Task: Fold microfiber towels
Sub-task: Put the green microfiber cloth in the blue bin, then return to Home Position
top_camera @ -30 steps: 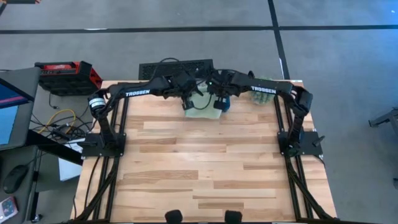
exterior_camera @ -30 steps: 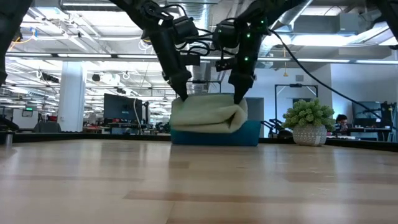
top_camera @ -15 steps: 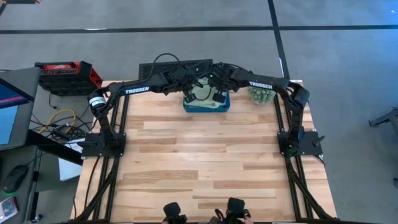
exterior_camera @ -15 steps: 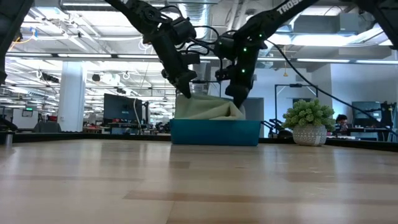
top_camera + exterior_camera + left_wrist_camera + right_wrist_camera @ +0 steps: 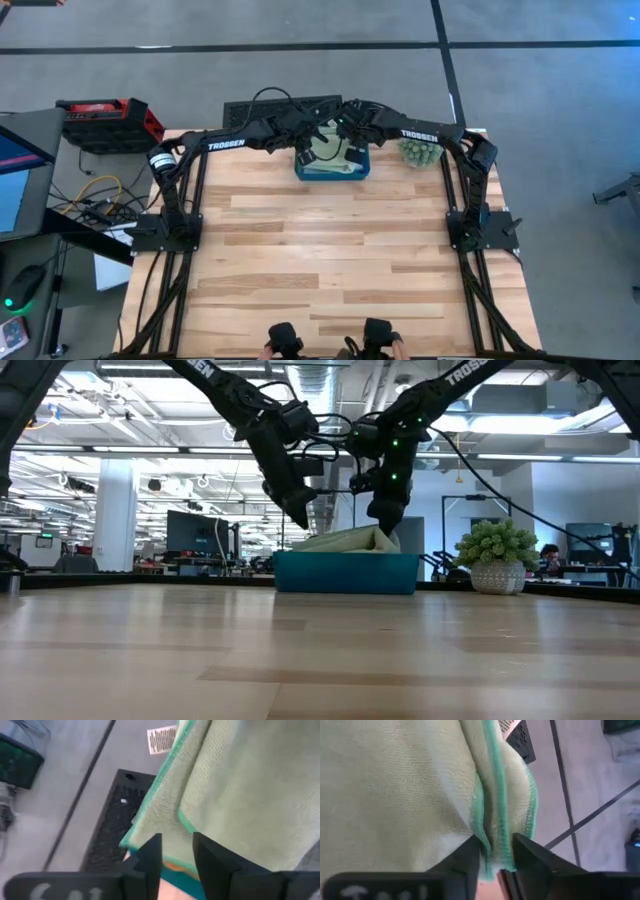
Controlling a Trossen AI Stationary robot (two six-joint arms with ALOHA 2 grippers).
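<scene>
A folded light green microfiber towel [image 5: 328, 153] lies in the teal tray [image 5: 345, 573] at the table's far edge, its top bulging above the rim [image 5: 340, 541]. My left gripper [image 5: 302, 520] hangs open just above the towel's left end, clear of it; in its wrist view the towel's teal-hemmed edge [image 5: 170, 800] lies below the fingers. An orange strip [image 5: 172, 866] shows under the green cloth. My right gripper [image 5: 385, 528] stands open at the towel's right end, where the cloth peaks up. My right gripper points down at a slant over the towel's right end. The stacked green-hemmed edges [image 5: 496, 827] stand in the gap between its two fingers. Whether the fingers touch them, I cannot tell.
A spiky green ball-shaped plant [image 5: 421, 152] in a pale pot stands right of the tray at the far edge. A black grille [image 5: 282, 106] lies on the floor just beyond the table. The wooden tabletop [image 5: 330, 260] stretches toward the near edge.
Both grippers have carried the folded green towel toward the far edge and down into the teal tray. The towel hung in front of the tray before; now it lies inside and has sunk lower. My left gripper has let go and stands clear above it.
</scene>
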